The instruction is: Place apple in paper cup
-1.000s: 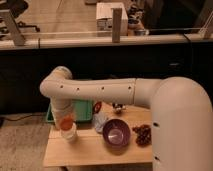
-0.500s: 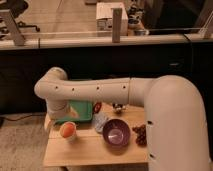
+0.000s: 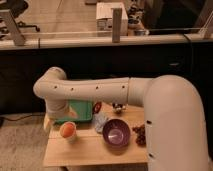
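Camera view. A small wooden table (image 3: 90, 150) stood in the lower part of the view, with a dark counter wall behind it. The purple bowl (image 3: 116, 133) sat near the middle of the table and serves as the landmark here.

Left of the purple bowl, near the table's left edge, stood the paper cup (image 3: 69, 133). The apple (image 3: 66, 129) sat inside the paper cup, its orange top showing at the rim.

Right of the purple bowl, just beside it, lay the dark grape cluster (image 3: 140, 134), partly hidden by the arm's large white link.

Behind and left of the purple bowl lay a green box-like object (image 3: 80, 111). A pale crumpled item (image 3: 100, 121) lay between that object and the bowl, touching or nearly touching the bowl's rim.

The white arm (image 3: 95, 92) reached across from the right, above and behind the purple bowl, bending down at its left end over the table's back-left corner. The gripper (image 3: 56, 117) was at that end, behind the paper cup and left of the bowl; whether it was released or clenched could not be told.
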`<control>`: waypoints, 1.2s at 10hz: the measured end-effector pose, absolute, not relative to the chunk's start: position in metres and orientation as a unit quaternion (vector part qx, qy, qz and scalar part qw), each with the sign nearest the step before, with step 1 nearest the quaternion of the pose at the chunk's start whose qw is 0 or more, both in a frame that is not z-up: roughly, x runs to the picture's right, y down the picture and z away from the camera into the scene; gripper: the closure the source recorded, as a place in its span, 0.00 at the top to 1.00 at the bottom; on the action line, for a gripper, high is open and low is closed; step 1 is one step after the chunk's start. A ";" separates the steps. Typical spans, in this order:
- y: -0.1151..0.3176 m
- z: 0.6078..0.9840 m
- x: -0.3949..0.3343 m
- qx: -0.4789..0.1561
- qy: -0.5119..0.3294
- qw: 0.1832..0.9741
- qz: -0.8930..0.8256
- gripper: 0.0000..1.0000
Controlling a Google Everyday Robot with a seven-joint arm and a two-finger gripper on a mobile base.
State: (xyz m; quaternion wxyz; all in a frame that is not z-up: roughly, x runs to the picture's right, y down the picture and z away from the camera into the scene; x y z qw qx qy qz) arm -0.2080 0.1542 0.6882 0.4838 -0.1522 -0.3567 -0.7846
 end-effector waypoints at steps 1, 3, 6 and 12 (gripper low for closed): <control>0.153 0.688 -0.208 -0.148 -0.359 0.483 -0.785 0.80; 0.151 0.686 -0.208 -0.140 -0.362 0.482 -0.786 0.80; 0.151 0.686 -0.207 -0.139 -0.362 0.483 -0.785 0.80; 0.151 0.686 -0.209 -0.139 -0.362 0.482 -0.786 0.80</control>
